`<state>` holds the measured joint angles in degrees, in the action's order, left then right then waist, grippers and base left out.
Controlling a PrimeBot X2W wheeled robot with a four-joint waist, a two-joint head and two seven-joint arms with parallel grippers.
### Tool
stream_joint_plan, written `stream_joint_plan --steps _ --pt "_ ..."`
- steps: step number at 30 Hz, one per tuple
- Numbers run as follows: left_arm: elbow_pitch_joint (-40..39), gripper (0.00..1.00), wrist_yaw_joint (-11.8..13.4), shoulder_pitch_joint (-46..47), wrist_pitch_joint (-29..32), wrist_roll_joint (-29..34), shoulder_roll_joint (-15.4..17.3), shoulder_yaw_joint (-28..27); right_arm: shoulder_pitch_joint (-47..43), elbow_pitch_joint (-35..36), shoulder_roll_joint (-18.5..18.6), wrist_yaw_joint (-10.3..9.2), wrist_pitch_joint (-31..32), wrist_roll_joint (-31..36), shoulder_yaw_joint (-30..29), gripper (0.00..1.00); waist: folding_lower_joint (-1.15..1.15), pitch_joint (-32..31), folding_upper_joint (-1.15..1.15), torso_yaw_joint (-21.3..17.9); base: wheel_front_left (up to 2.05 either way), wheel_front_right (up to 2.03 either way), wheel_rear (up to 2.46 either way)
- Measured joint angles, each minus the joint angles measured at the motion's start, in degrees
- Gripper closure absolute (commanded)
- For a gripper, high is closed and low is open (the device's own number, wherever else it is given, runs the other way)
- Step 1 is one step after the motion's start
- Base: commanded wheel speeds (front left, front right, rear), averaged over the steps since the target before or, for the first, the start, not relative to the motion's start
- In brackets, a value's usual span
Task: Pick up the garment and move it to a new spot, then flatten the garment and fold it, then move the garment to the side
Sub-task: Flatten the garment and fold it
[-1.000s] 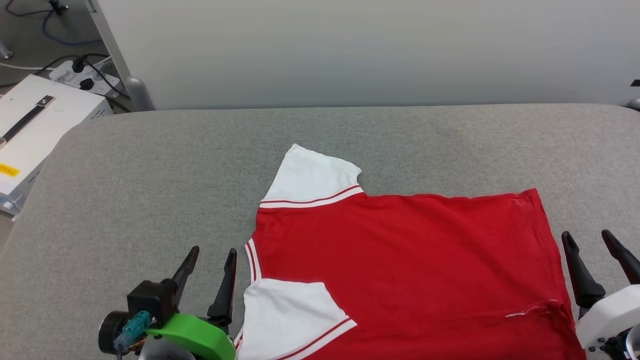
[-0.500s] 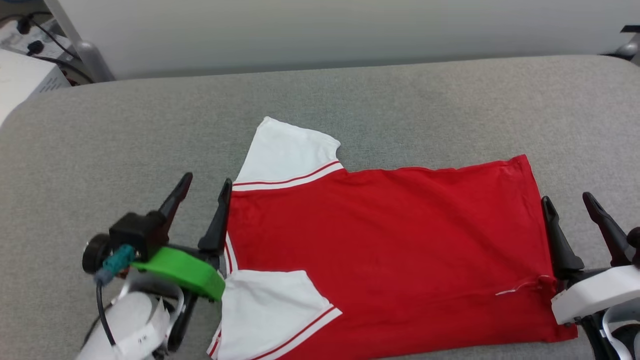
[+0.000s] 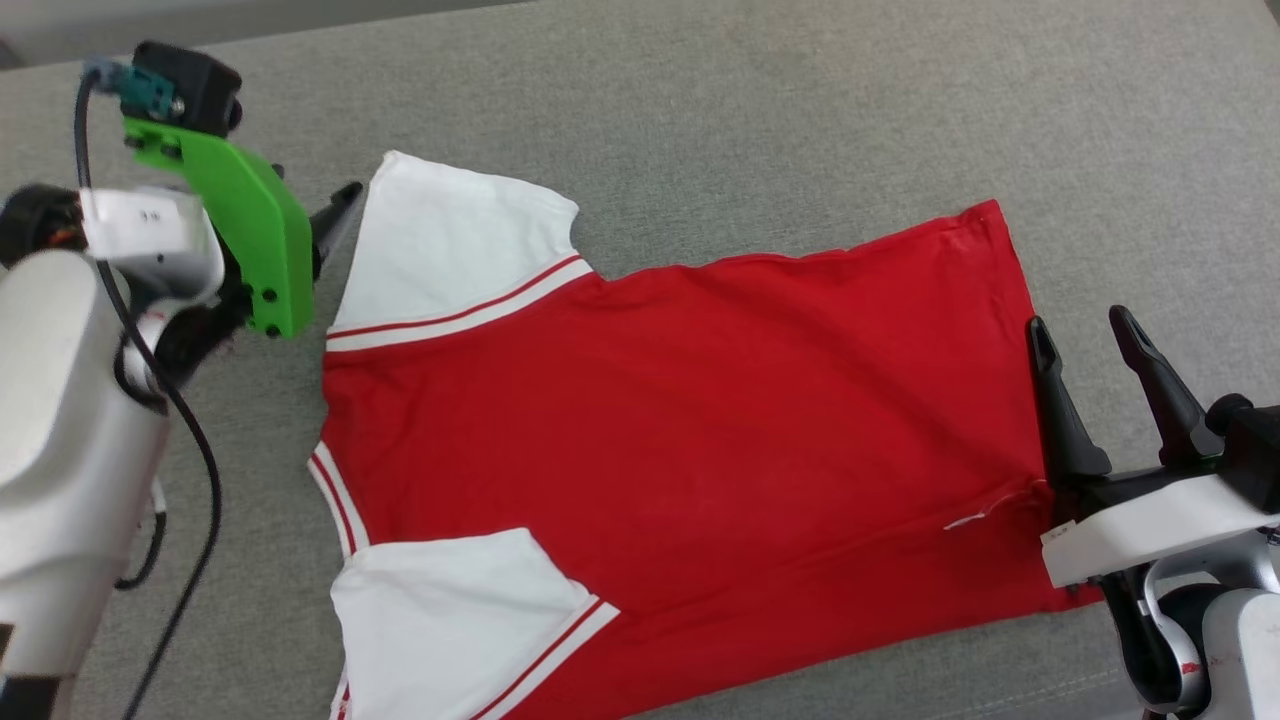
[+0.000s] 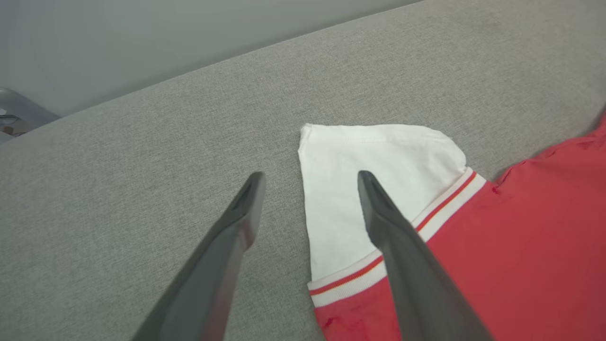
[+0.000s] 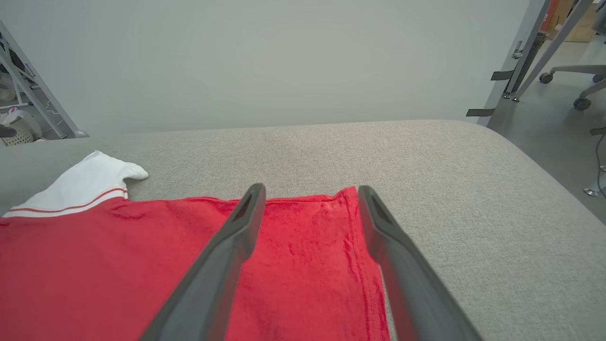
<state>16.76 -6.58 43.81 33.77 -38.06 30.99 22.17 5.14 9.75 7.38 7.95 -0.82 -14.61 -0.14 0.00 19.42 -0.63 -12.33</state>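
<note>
The garment [image 3: 700, 420] lies spread flat on the grey table [image 3: 800, 100], red body with its hem to the right, the neck trim and two white sleeves at the left. My left gripper [image 4: 310, 174] is open, hovering over the outer edge of the far sleeve [image 3: 450, 250]; in the left wrist view one finger is over the white cloth, the other over bare table. In the head view one of its fingertips [image 3: 345, 198] shows beside that sleeve. My right gripper [image 3: 1078, 320] stands open at the hem, its fingers straddling the hem's edge [image 5: 350, 227]. Nothing is held.
The padded grey table extends well beyond the garment at the back and right [image 5: 473, 189]. A pale wall [image 5: 284, 57] stands behind it. Beyond the table's rounded right edge are floor and chair legs [image 5: 577, 80]. A cable hangs along my left arm [image 3: 190, 450].
The head camera has tilted down and closer. My left gripper has moved forward from beside the near sleeve and neck trim to the far sleeve. The right gripper stays at the hem.
</note>
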Motion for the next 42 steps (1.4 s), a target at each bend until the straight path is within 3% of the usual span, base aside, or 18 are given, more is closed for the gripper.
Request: stream_joint_plan --steps 5,9,22,23,24,27,34,42 --pt "3.86 0.00 -0.34 9.75 11.10 -1.94 2.25 1.71 1.30 -1.13 -0.48 0.00 -1.45 0.11 0.93 0.00 0.00 3.81 0.00 -2.50 0.00 0.00 0.00" --pt "7.66 0.00 -0.49 13.13 15.93 -3.85 2.83 2.90 2.57 -2.33 -1.00 0.00 -2.32 0.10 2.32 0.00 0.00 6.32 0.00 -4.43 0.00 0.00 0.00" --pt "15.52 0.00 0.09 17.50 15.71 -2.00 3.83 5.16 4.54 -6.13 -1.48 0.00 -4.25 -0.53 3.99 0.00 0.00 11.07 0.00 -8.75 0.00 0.00 0.00" --pt "15.89 0.43 0.26 17.53 15.72 -1.76 3.92 5.34 4.57 -6.26 -1.48 0.00 -4.26 -0.53 3.98 0.00 0.00 11.14 0.00 -8.86 0.00 0.00 0.00" --pt "16.16 1.00 0.27 17.54 15.95 -1.69 3.94 5.56 4.64 -6.37 -1.45 0.00 -4.31 -0.56 4.22 0.00 0.00 11.13 0.00 -8.93 0.00 0.00 0.00" --pt "16.19 1.00 0.24 17.50 16.81 -1.82 3.68 6.26 4.69 -6.58 -1.36 0.00 -4.31 -0.88 4.50 0.00 0.00 10.70 0.00 -8.79 0.00 0.00 0.00" --pt "17.36 1.00 0.21 15.44 10.44 -2.72 1.49 6.13 4.71 -6.45 0.16 0.00 -3.19 -0.15 3.43 0.00 0.00 8.60 0.00 -7.58 0.00 0.00 0.00" --pt "13.39 1.00 -0.19 11.50 2.81 -6.37 -1.15 4.20 4.71 -4.21 7.30 0.00 5.44 -0.53 2.63 0.00 0.00 4.29 0.00 -4.90 0.00 0.00 0.00"
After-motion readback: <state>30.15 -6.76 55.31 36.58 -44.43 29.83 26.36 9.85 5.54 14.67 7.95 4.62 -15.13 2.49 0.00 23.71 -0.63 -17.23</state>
